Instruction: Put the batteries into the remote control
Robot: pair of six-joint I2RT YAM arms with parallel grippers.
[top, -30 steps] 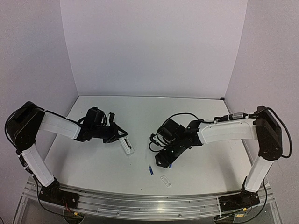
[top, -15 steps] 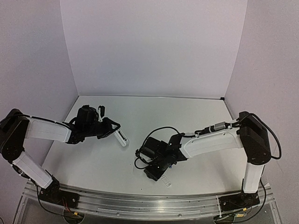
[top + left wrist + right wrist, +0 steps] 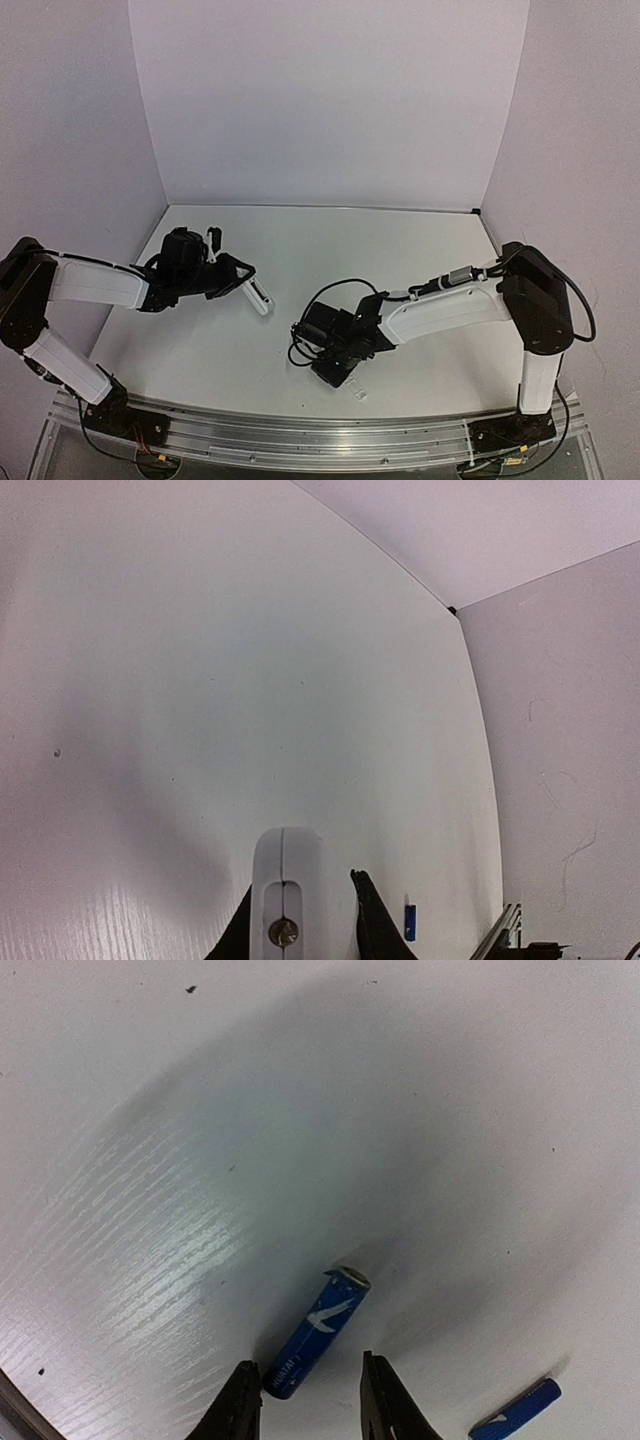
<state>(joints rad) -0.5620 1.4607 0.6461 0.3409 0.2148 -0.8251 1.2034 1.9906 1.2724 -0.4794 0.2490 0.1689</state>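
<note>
Top external: left gripper (image 3: pixel 240 281) is out over the left half of the table (image 3: pixel 400 250), jaws clamped on the white remote control (image 3: pixel 259 297), which sticks out of the fingers toward the table's middle. Right gripper (image 3: pixel 333 375) is low at the near middle of the table, its jaws hidden under the wrist here. A clear cover piece (image 3: pixel 355 390) lies just beside it, on the near side. Batteries can't be made out in this view. Left wrist: remote control (image 3: pixel 289 885) sits end-on between the 2 dark fingers (image 3: pixel 366 925), both sides pressed against it. 1 blue battery (image 3: pixel 410 921) lies on the table to its right, well apart. Right wrist: right gripper (image 3: pixel 305 1400) straddles the near end of 1 battery (image 3: pixel 318 1333) lying flat and angled on the table. Jaws are apart, left finger (image 3: pixel 241 1405) just beside the battery, a gap on the other side, no grip visible. The second battery (image 3: pixel 515 1410) lies off to the right near the frame's bottom edge, apart from the first.
</note>
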